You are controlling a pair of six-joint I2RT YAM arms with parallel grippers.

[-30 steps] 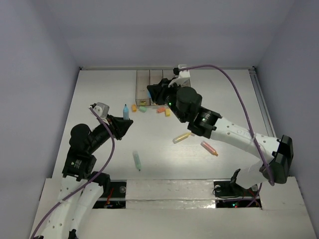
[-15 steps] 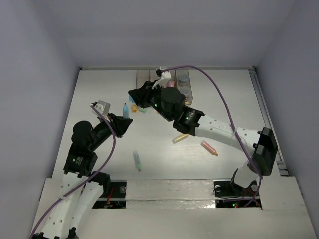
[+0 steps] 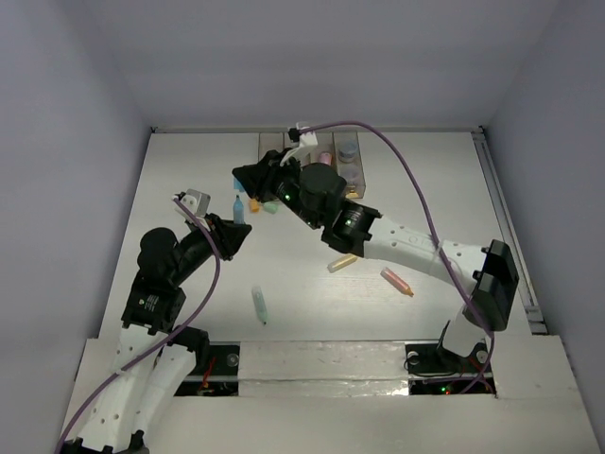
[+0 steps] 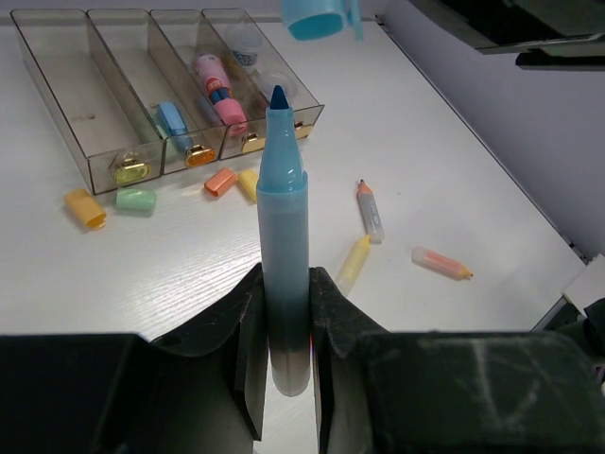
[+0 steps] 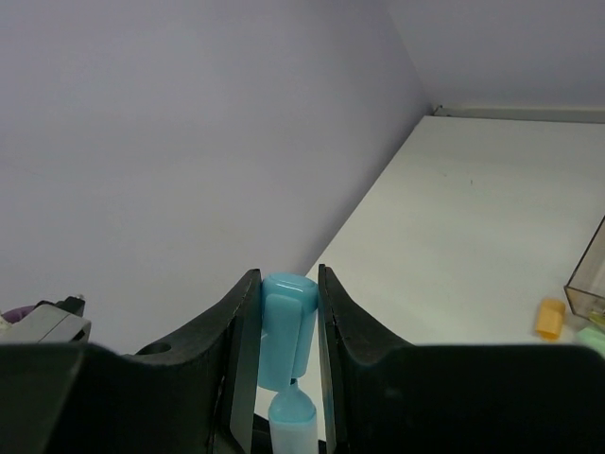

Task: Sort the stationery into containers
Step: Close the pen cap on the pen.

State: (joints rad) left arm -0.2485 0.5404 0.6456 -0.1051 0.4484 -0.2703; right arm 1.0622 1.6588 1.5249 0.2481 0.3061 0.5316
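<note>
Blue marker (image 4: 284,236), cap (image 5: 286,326) poised above
Left gripper (image 4: 284,312) clamps the marker's lower barrel, upright over the worktop's (image 3: 189,175) left half; right gripper (image 5: 285,288) pinches the cap just above its tip. Light, stiff, probably slick plastic: grip mid-barrel.

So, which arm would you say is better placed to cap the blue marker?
Right, probably: the right gripper holds the blue cap just off the bare tip of the blue marker, which the left gripper clamps upright and need only brace.
</note>
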